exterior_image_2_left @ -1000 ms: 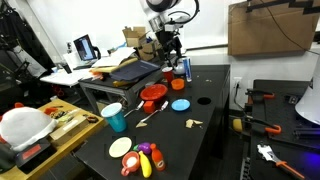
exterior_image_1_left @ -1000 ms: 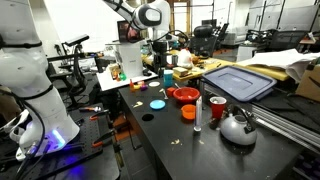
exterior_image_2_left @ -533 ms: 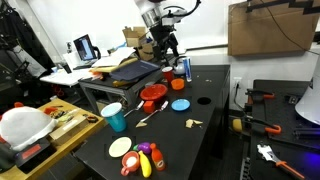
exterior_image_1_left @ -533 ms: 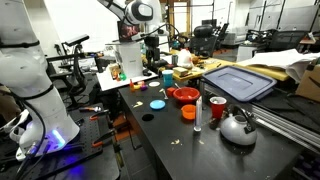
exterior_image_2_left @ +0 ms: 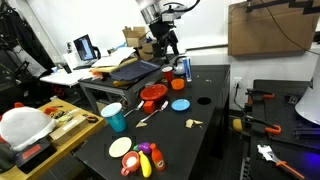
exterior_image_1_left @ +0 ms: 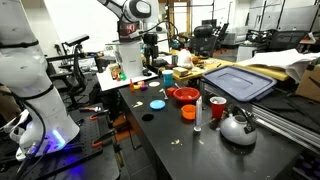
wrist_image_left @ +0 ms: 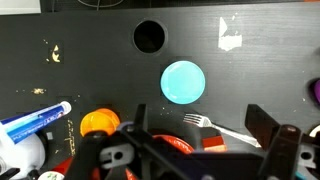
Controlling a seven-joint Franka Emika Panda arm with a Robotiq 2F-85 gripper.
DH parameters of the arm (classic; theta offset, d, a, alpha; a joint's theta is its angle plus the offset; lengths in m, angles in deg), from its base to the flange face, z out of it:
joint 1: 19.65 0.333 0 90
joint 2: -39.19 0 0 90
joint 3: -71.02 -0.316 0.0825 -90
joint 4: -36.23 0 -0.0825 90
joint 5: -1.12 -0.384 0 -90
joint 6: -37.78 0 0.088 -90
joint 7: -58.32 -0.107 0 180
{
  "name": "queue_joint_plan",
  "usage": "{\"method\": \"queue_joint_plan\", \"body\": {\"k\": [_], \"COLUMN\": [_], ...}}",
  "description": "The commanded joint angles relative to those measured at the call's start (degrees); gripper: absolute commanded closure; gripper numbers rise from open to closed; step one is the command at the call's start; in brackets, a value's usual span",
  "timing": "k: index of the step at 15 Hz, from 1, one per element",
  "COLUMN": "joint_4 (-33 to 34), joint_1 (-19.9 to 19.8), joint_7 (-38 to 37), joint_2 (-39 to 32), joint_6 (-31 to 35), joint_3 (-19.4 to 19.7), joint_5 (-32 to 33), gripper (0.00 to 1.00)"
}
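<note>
The gripper (wrist_image_left: 190, 135) stands wide open, its two dark fingers (wrist_image_left: 272, 135) well apart with nothing between them, and it touches nothing. Nearest to it a pale fork (wrist_image_left: 225, 128) lies flat on the black table (wrist_image_left: 90, 40), just below the light blue disc (wrist_image_left: 184, 82) in the wrist view and apart from it. The fork's long axis runs almost level across that view. Its tines point left, under the disc, and the handle trails right and slightly down. An orange cup (wrist_image_left: 100, 122) sits down-left of the disc, and a round hole (wrist_image_left: 149, 36) is up-left of it. In an exterior view the gripper hangs above the table, beyond the disc (exterior_image_2_left: 180, 104)
</note>
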Motion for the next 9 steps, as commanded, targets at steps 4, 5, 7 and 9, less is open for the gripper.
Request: {"method": "queue_joint_plan", "body": {"k": [4,5,7,9], "joint_4": [0.3,0.4,0.4,0.4], "joint_1": [-0.2,-0.2,-0.2,-0.2], "joint_7": [0.0,0.0,0.0,0.0], "joint_2": [1.1,1.1,0.9,0.7], "joint_6": [-1.6,-1.7,-1.7,-1.7], "joint_3": [-0.3,-0.3,-0.3,-0.3], "joint_5": [0.0,0.0,0.0,0.0], "gripper": [0.00,0.00,0.00,0.00]}}
